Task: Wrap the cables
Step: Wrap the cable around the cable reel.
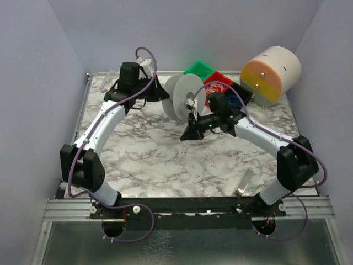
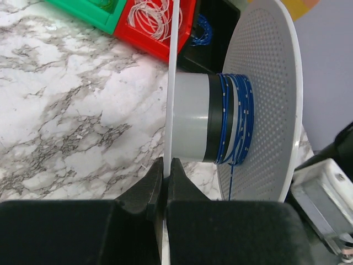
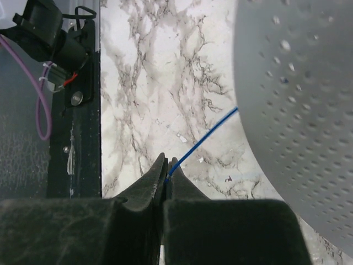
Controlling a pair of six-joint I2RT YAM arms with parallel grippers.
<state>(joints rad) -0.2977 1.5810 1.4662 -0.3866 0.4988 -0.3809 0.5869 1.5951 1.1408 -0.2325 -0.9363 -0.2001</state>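
A white spool (image 1: 182,98) is held up in the air over the marble table. Its grey and black hub (image 2: 190,124) carries several turns of thin blue cable (image 2: 237,121), next to the perforated far flange (image 2: 265,99). My left gripper (image 2: 167,161) is shut on the rim of the near flange (image 2: 172,83), which I see edge-on. My right gripper (image 3: 167,164) is shut on the loose end of the blue cable (image 3: 207,135), which runs taut up to the spool's flange (image 3: 298,110). In the top view the right gripper (image 1: 185,136) sits just in front of the spool.
Behind the spool stand a green bin (image 1: 198,69), a red bin (image 1: 218,81) with white wire rings (image 2: 154,16), and a black bin holding a small blue coil (image 2: 201,30). A big cream, orange and yellow cylinder (image 1: 270,74) lies at the back right. A clear strip (image 1: 244,183) lies near the front rail.
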